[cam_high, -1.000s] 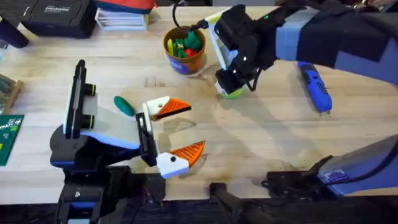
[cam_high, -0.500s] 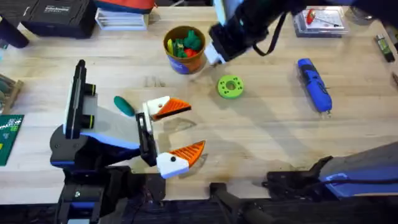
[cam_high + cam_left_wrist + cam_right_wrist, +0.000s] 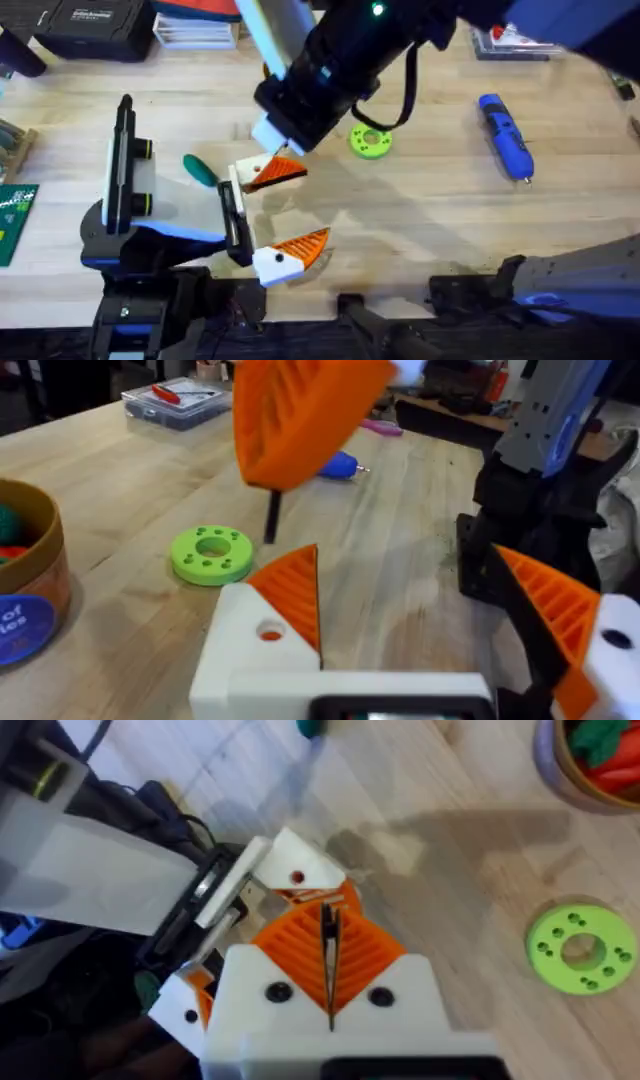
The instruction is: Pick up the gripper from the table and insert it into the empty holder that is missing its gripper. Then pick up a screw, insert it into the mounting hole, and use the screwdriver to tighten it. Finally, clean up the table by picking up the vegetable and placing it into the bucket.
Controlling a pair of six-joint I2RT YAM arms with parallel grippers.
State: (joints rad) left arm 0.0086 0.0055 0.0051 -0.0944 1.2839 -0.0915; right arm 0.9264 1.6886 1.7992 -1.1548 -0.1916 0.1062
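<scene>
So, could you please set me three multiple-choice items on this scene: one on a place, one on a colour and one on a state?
1. Where is the vegetable?
A. in the bucket
B. on the table
C. on the ring

2. What colour is the ring?
A. lime green
B. blue
C. orange

3. What is the state of the right hand?
A. wide open
B. shut on a thin dark screw
C. shut on the screwdriver

Key:
1 B, it lies on bare wood.
2 A, it is plainly lime green on the wood.
3 B, the orange pads meet on a dark shaft that sticks out below them.
</scene>
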